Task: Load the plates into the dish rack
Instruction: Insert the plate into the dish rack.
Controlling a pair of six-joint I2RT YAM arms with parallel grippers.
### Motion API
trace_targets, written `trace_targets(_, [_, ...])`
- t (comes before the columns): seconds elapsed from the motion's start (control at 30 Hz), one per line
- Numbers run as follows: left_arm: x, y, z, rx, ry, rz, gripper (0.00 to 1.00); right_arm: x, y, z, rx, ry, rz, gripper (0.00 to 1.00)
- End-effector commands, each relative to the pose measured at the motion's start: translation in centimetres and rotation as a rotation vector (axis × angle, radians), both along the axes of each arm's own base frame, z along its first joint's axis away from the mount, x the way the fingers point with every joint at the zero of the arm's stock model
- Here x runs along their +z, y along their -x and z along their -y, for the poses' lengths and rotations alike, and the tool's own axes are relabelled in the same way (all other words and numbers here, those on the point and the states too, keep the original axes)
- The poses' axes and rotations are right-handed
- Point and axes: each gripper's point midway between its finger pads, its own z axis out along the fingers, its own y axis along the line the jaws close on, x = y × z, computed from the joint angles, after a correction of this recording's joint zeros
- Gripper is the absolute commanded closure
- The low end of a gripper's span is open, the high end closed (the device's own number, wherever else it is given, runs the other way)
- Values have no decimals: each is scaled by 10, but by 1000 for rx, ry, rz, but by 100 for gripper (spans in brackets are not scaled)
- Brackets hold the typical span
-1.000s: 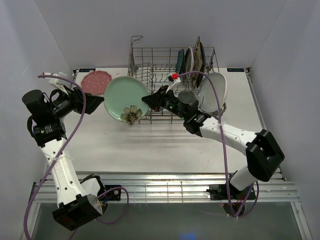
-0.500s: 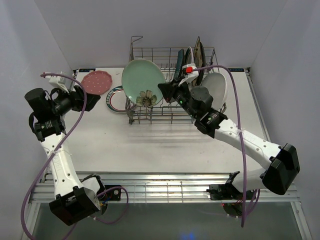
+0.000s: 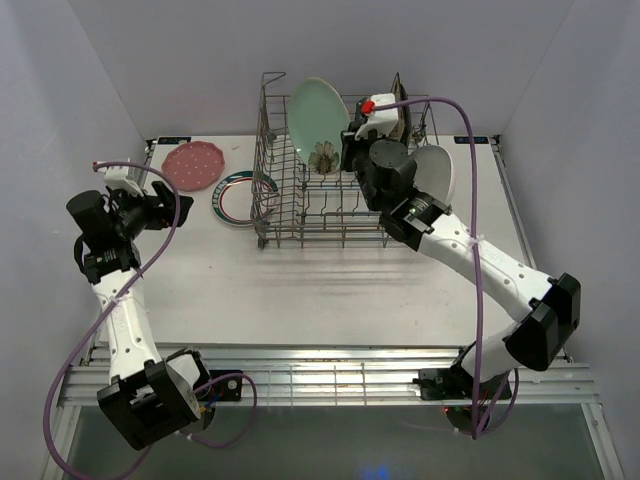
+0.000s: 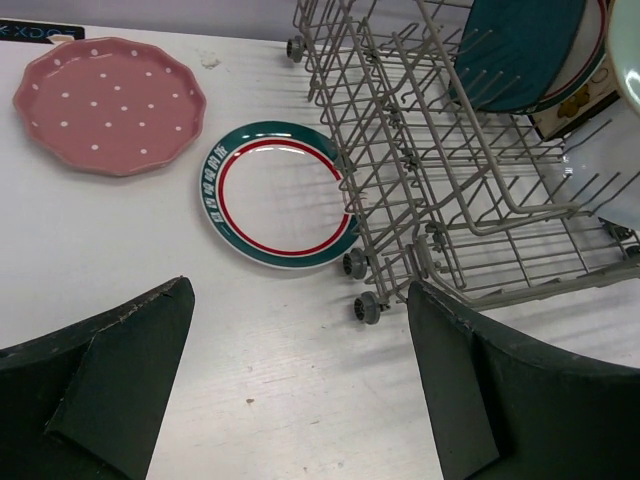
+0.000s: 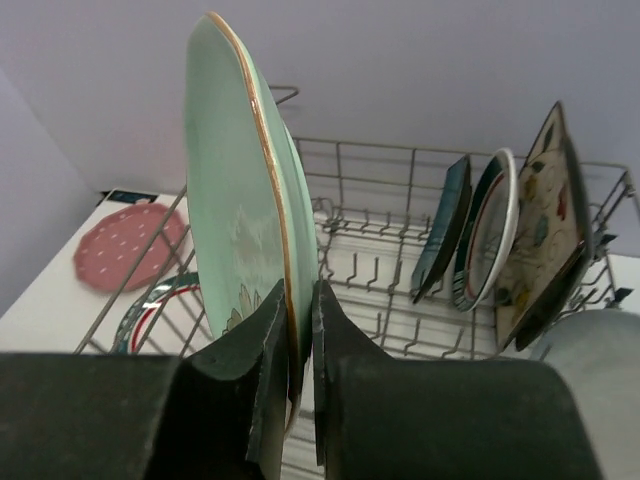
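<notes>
R fingers [image 5: 345, 380] pinch mint plate [image 5: 230, 180] by its rim only, upright over dish rack [image 3: 300, 215] rear-left. L fingers [image 4: 110, 370] spread wide, empty. Risk: plate pivots in the thin grip or clips tines [image 5: 386, 268] and misses its slot.

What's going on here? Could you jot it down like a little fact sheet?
Right gripper: shut on the mint green plate, held upright at the dish rack
Left gripper: open, empty, over the table
Already racked: teal square plate, rimmed round plate, floral square plate
On table: pink dotted plate, teal-and-red-rimmed plate
</notes>
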Motion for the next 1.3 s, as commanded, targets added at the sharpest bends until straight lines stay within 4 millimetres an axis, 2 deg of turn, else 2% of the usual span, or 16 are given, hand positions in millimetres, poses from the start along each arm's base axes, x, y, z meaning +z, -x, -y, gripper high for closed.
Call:
trace_targets(0.0, [4,-8,-9,33,-39,43,2,94,-12,27,-162,-137,190,92])
trace_targets(0.03, [3,-9,-8,32,-36,41,2,85,-23,22,-181,-101,175,92])
trace_targets(0.07, [0,-10,-9,32,-31,38,2,95,-26,23,-190,-90,182,92])
trace_targets(0.1, [-5,-10,-8,26,-23,27,2,95,-31,22,-198,-69,180,92])
trace_targets(0.13, [-6,-10,-6,14,-19,26,2,83,-42,14,-202,-36,162,92])
trace_targets(0.17, [-7,-10,-6,10,-18,28,2,79,-49,16,-230,-13,143,92])
trace_targets(0.2, [-10,-11,-6,9,-18,24,2,91,-52,19,-247,-28,157,92])
trace_targets(0.23, [-13,-11,-6,9,-18,20,2,82,-63,16,-266,3,143,92])
trace_targets(0.3, [-15,-11,-7,12,-20,22,2,88,-69,17,-294,8,147,92])
trace_targets(0.33, [-16,-11,-7,12,-19,23,2,78,-78,13,-304,33,134,92])
trace_targets(0.57, [-30,-14,-8,25,5,18,2,70,-114,24,-419,74,121,92])
trace_targets(0.63, [-32,-14,-7,22,14,13,2,58,-128,26,-439,94,105,92])
trace_targets(0.67, [-32,-15,-7,20,17,14,2,61,-130,28,-449,86,110,92])
trace_targets(0.73, [-34,-14,-6,18,21,11,2,51,-140,29,-462,98,99,92])
trace_targets(0.93, [-35,-13,-5,13,18,20,2,39,-160,33,-478,86,90,92])
trace_targets(1.27, [-36,-12,-3,5,24,19,2,16,-176,36,-525,88,73,92])
